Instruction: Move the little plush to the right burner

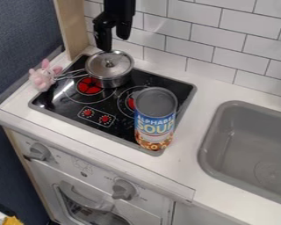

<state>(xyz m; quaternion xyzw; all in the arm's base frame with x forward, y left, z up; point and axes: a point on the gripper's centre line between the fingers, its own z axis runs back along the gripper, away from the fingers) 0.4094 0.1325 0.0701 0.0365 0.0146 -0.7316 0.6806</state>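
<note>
Currently, pink plush [43, 79] beside the stovetop's [66, 107] edge.

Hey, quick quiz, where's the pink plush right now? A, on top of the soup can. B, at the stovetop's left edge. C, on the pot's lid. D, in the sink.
B: the plush sits at the left edge of the stovetop, by the pot's handle.
</note>
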